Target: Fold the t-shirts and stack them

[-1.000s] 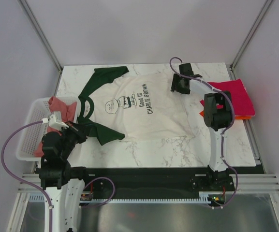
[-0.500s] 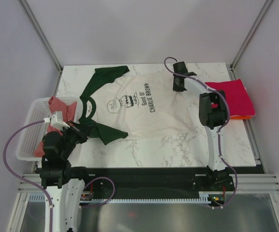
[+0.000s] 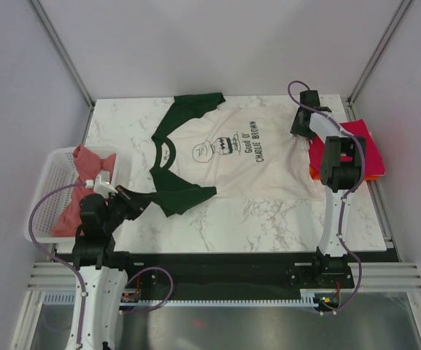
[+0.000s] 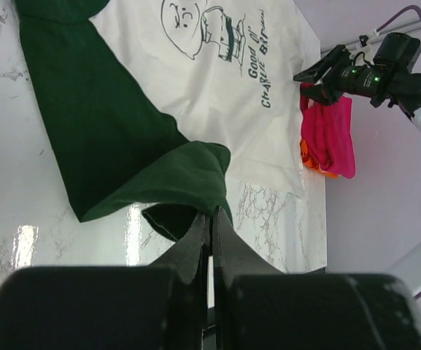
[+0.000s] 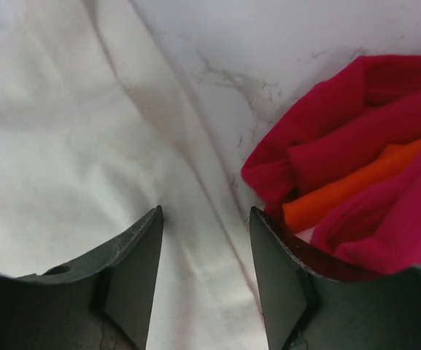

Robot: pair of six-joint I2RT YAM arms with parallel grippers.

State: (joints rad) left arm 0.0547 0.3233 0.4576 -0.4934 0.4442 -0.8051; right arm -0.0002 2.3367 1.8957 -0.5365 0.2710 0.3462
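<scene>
Top view alone showed salmon-pink tee [image 3: 86,164] in basket [image 3: 41,213]. Cream tee [image 3: 268,171] lay spread mid-table. Left gripper [image 4: 210,216] pinched shut on its green sleeve [image 4: 122,146]; right gripper [image 5: 206,215] half-parted over hem beside magenta tee [image 5: 327,146], empty.

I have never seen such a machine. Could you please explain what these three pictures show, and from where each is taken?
This is a robot: a left arm and a right arm bolted at the near edge of a marble table. The wide picture looks down from above; the other two come from a camera on each wrist, showing that arm's own hand. A cream Charlie Brown t-shirt lies spread out. The left hand is shut, pinching its dark green sleeve. The right hand is open above the shirt's other side, holding nothing. Beside it lie a magenta t-shirt and an orange t-shirt, stacked. A white basket at the left holds a salmon-pink t-shirt.
</scene>
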